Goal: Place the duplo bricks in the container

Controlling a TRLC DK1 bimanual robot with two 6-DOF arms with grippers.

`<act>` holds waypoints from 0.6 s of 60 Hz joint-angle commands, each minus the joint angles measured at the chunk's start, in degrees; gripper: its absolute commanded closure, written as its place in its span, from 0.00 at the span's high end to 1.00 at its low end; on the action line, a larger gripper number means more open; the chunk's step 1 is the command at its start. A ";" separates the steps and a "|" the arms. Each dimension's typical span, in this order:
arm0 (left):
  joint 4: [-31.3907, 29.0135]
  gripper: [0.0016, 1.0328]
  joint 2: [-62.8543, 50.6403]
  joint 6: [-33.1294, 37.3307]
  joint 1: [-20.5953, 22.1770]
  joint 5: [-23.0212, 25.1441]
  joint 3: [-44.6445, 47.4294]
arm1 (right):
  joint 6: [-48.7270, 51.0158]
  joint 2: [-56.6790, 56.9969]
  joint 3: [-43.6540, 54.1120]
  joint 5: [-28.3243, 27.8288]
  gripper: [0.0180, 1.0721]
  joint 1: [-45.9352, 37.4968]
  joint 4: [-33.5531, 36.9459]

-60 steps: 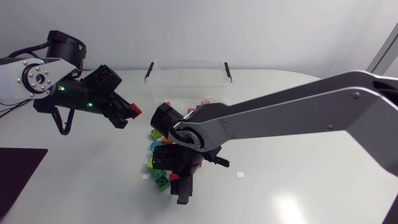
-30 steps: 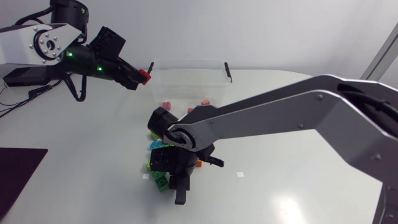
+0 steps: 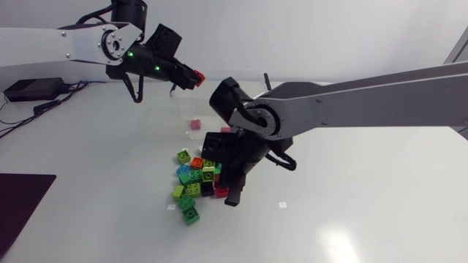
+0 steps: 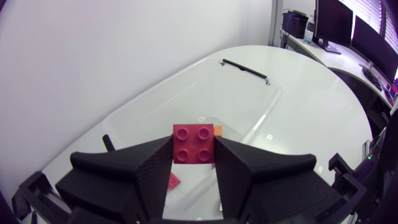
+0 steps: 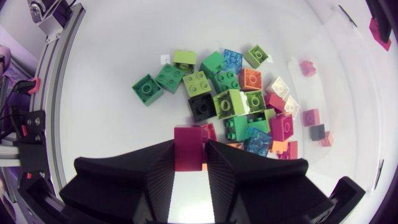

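Note:
A clear plastic container [image 3: 183, 109] stands at the back of the table, with a few pink and orange bricks [image 4: 217, 130] lying in it. My left gripper [image 3: 194, 77] hangs over its near-left corner, shut on a red duplo brick [image 4: 193, 144]. A pile of green, blue, orange and black bricks [image 3: 194, 179] lies in front of the container. At the pile's right edge, my right gripper [image 3: 231, 196] is shut on a dark red brick [image 5: 188, 147], held a little above the table. The right arm hides most of the container in the head view.
Two green bricks [image 3: 189, 212] lie apart at the pile's front. A black mat [image 3: 22, 204] covers the front left corner. A small white mark [image 3: 282, 205] is on the table right of the pile. Bare table lies to the front and right.
My left arm swung right and back, carrying the red brick over the container. My right gripper closed on the dark red brick and lifted it off the table at the pile's edge.

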State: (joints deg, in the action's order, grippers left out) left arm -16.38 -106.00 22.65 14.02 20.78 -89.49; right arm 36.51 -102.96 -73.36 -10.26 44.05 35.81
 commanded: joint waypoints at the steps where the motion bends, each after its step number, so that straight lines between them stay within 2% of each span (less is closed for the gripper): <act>1: 0.39 0.26 -3.25 -1.82 0.57 0.32 -4.20 | 0.84 1.97 1.56 -0.37 0.23 -1.43 0.57; 6: 0.30 0.29 -5.71 -2.35 0.83 -0.30 -6.83 | 0.67 3.20 1.12 -0.64 0.23 -2.92 0.49; 9: 0.30 0.42 -7.47 -2.79 0.92 -1.09 -8.42 | 0.40 4.08 0.41 -0.72 0.23 -4.33 0.05; 12: -0.14 0.69 -8.97 -2.79 1.18 -2.49 -9.91 | 0.23 4.52 -0.47 -1.25 0.23 -5.56 0.05; 15: -0.23 0.85 -9.49 -2.53 1.27 -3.72 -10.17 | -0.13 4.96 -1.43 -1.87 0.23 -6.70 -0.13; 18: -0.32 0.93 -9.41 -2.26 1.27 -3.72 -9.91 | -0.74 5.31 -2.49 -1.95 0.23 -7.84 -0.48; 24: -0.58 0.95 -7.03 -1.47 1.10 -3.72 -7.36 | -1.97 5.75 -5.21 -2.31 0.23 -10.30 -1.89; 36: -1.02 0.95 4.57 -0.59 -0.22 -3.72 2.57 | -6.28 4.78 -10.48 -3.01 0.23 -13.82 -6.02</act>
State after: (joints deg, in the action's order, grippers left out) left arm -17.02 -107.28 21.21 14.63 17.23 -90.52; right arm 32.60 -98.67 -81.47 -12.84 31.00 30.92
